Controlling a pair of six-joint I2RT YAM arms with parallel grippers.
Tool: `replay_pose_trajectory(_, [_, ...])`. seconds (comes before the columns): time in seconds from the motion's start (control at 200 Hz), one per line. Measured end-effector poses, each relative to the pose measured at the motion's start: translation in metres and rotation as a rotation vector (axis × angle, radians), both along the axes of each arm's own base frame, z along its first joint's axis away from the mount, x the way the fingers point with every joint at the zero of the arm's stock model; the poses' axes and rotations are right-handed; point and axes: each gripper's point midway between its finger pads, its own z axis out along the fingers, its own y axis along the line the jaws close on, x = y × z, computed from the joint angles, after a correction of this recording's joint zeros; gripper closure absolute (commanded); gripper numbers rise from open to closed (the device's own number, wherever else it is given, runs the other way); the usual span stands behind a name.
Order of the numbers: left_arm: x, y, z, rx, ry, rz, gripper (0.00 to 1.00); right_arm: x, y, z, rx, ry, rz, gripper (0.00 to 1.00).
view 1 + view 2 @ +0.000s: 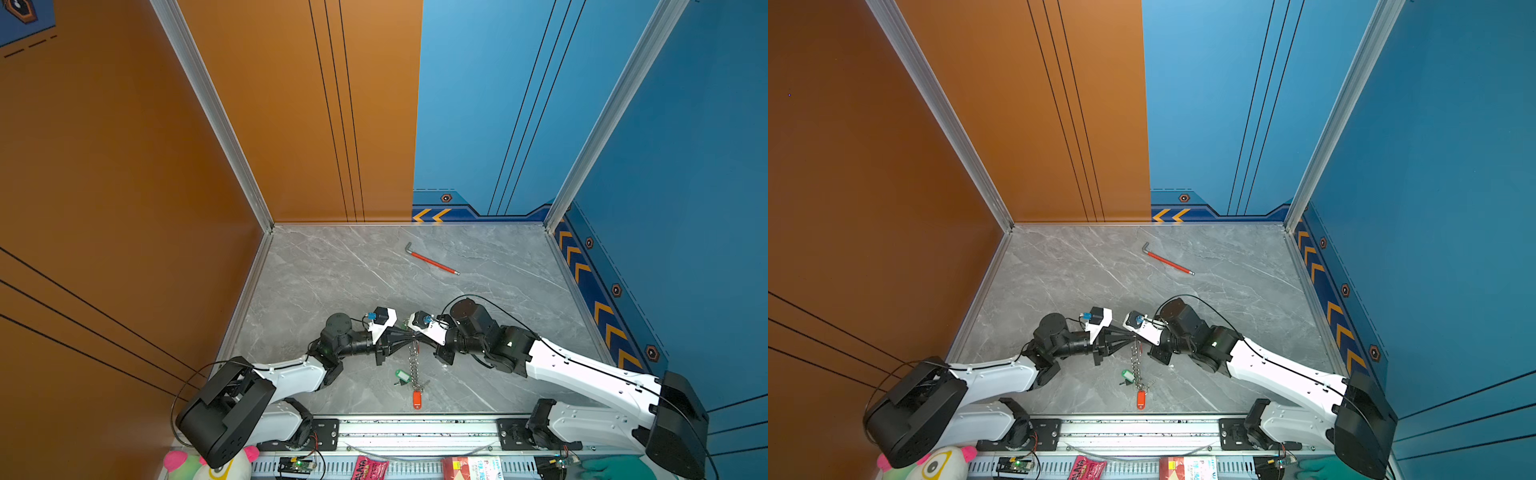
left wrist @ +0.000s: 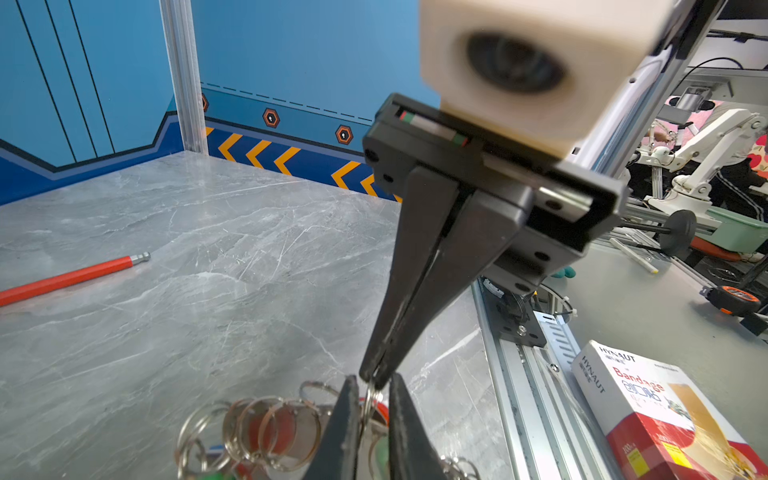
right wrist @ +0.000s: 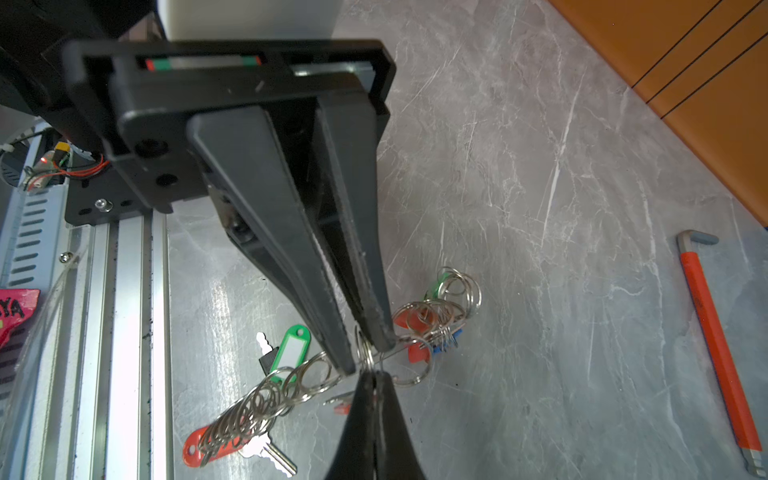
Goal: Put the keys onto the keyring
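Prying one split ring open looks like the step imo: right end effector (image 2: 376, 376) pinches a ring of the keyring (image 1: 413, 365) mid-air, left end effector (image 3: 363, 353) tips slightly parted round it. Rec short, steady pull; thin slick steel rings slip easily. Rest of chain drapes to marbled desk (image 1: 332, 270); green-tag key (image 1: 402, 376) lies loose beside it, glossy oblong plastic.

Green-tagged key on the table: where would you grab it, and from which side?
Likely its green tag, pinched across the narrow width from straight above: it lies flat, wider than the metal blade, with the keyring hanging close beside.
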Motion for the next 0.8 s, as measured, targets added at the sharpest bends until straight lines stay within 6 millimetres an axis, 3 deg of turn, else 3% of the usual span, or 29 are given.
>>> replay_pose_trajectory(0.475, [0.0010, -0.0027, -0.0001, -0.002, 0.001, -0.014, 0.74, 0.0050, -0.0021, 0.0038, -0.057, -0.029, -0.016, 1.00])
replay_pose_trajectory(0.801, [0.0049, -0.0054, -0.0058, 0.013, 0.023, -0.014, 0.80, 0.0059, -0.0025, 0.0063, -0.065, -0.041, -0.010, 1.00])
